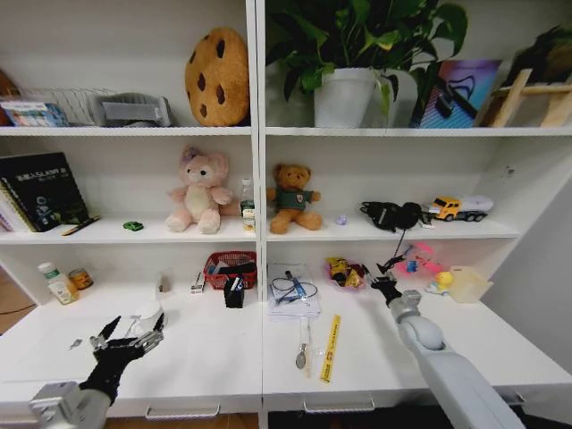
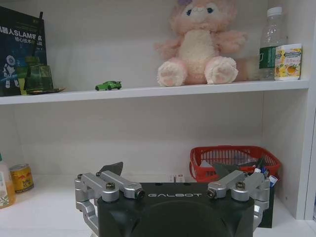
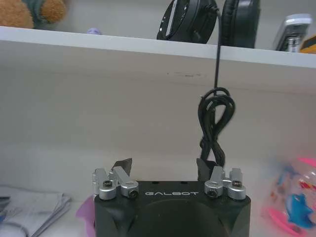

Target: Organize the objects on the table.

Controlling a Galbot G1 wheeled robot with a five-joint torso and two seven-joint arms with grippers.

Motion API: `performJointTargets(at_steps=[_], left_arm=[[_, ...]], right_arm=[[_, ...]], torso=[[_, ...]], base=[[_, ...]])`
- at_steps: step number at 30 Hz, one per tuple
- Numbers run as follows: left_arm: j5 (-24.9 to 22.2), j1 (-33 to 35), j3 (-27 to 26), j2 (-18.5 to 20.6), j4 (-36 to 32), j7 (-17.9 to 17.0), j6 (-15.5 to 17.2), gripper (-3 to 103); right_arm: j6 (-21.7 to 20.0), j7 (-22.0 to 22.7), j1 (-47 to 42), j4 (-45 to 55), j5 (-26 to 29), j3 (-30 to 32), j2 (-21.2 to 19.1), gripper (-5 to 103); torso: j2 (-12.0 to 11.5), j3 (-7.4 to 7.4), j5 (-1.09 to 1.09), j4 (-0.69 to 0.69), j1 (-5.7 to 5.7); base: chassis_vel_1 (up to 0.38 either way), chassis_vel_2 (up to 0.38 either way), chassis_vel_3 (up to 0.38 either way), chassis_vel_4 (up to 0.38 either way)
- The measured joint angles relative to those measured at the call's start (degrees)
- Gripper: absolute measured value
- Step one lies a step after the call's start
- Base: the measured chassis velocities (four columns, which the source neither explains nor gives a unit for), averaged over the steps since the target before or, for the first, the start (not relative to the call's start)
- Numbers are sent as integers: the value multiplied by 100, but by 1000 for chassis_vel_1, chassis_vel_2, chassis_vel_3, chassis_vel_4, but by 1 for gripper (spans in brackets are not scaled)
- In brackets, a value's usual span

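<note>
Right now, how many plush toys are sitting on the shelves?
3, a cookie-shaped one on the top shelf and two on the middle shelf: a pink plush bunny left of the vertical divider, beside a clear bottle, and a brown teddy bear just right of it. Others may be hidden off-frame.

A study corner in a home or a mock-up room.

White wall shelves (image 1: pixel 134 234) at twelve o'clock hold a pink plush rabbit (image 1: pixel 198 192), dark books (image 1: pixel 40 189) and a potted green plant (image 1: pixel 344 63) above a long white desk (image 1: pixel 206 353).

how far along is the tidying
Early, by the look of it. Neither gripper holds anything: the left gripper is open over the table, and the right gripper is open near the dangling black cable. A spoon, yellow ruler and red basket are on the table.
</note>
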Motion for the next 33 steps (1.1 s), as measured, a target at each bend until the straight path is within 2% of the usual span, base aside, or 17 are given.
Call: performJointTargets(at_steps=[2, 3, 4, 7, 8, 10, 11, 12, 14, 15, 17, 20, 33], left_arm=[[0, 0, 0, 0, 0, 0, 0, 100], [0, 0, 0, 0, 0, 2, 0, 100], [0, 0, 0, 0, 0, 2, 0, 100], [0, 0, 0, 0, 0, 1, 0, 100], [0, 0, 0, 0, 0, 1, 0, 100], [0, 0, 0, 0, 0, 0, 0, 100], [0, 0, 0, 0, 0, 0, 0, 100], [0, 0, 0, 0, 0, 1, 0, 100], [0, 0, 0, 0, 0, 3, 0, 100], [0, 0, 0, 0, 0, 3, 0, 100], [0, 0, 0, 0, 0, 0, 0, 100], [0, 0, 0, 1, 0, 1, 0, 100], [0, 0, 0, 0, 0, 1, 0, 100]], right_arm=[[-13, 39, -351, 305, 1, 199, 15, 75], [-47, 66, -733, 660, 2, 461, 61, 81], [-47, 66, -733, 660, 2, 461, 61, 81], [-155, 178, -1848, 1646, -28, 1320, 394, 96], [-155, 178, -1848, 1646, -28, 1320, 394, 96], [-218, 215, -2718, 2353, -30, 1838, 838, 99], [-218, 215, -2718, 2353, -30, 1838, 838, 99], [-199, 214, -3119, 2683, -31, 2056, 1089, 100], [-17, 180, -3738, 3072, -43, 2321, 1488, 100], [-17, 180, -3738, 3072, -43, 2321, 1488, 100], [381, 154, -4351, 3275, -163, 2391, 1719, 100], [629, 174, -4649, 3332, -280, 2296, 1841, 100], [758, 251, -4722, 3391, -495, 1983, 1894, 100]], torso=[[0, 0, 2, -1, 0], [1, 0, -2, -1, 0], [1, 0, -2, -1, 0], [1, 0, -3, 6, 0], [1, 0, -3, 6, 0], [1, 0, -3, 2, 0], [1, 0, -3, 2, 0], [1, 0, -4, 0, -1], [1, -1, -4, -1, -1], [1, -1, -4, -1, -1], [1, 0, -5, 1, -1], [1, 0, -3, 2, -1], [0, 1, -3, 2, 1]], base=[[0, 0, 0, 0], [0, 0, 0, 0], [0, 0, 0, 0], [0, 0, 0, 0], [0, 0, 0, 0], [0, 0, 0, 0], [0, 0, 0, 0], [0, 0, 0, 0], [0, 0, 0, 0], [0, 0, 0, 0], [0, 0, 0, 0], [0, 0, 0, 0], [0, 0, 0, 0]])
